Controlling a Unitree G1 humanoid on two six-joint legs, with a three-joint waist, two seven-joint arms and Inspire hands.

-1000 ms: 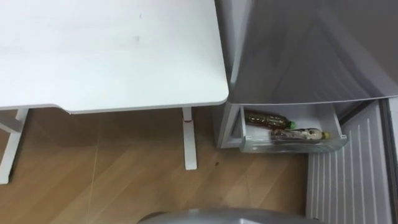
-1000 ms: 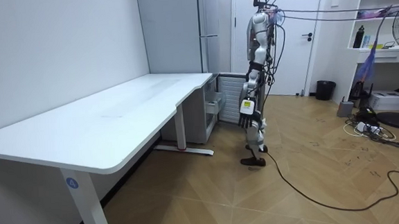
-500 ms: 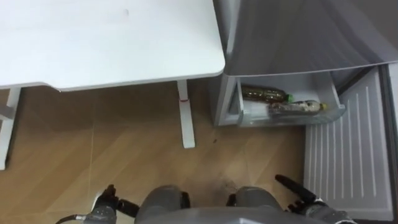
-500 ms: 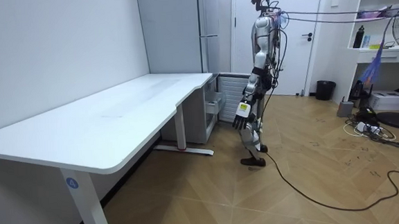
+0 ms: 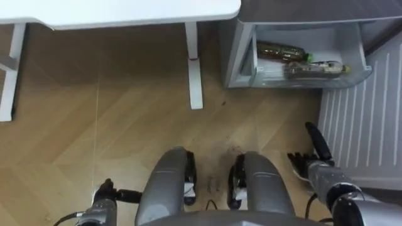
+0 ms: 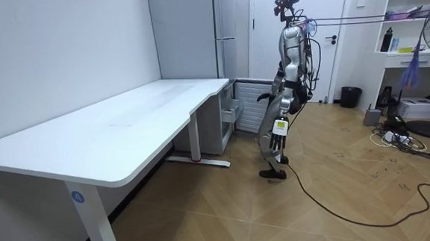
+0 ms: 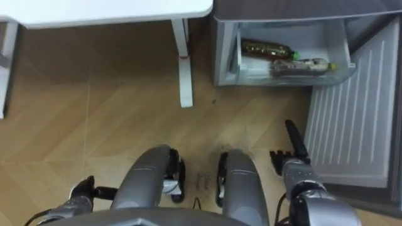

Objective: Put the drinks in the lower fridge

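**Drinks lie in the fridge drawer**

A brown bottle and a second bottle lie side by side in the open lower fridge drawer, beside the desk. The right hand hangs with its fingers straight; the left hand is open too.

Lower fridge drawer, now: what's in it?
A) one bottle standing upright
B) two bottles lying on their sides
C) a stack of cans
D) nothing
B: two bottles lie on their sides, one behind the other, inside the open lower fridge drawer.
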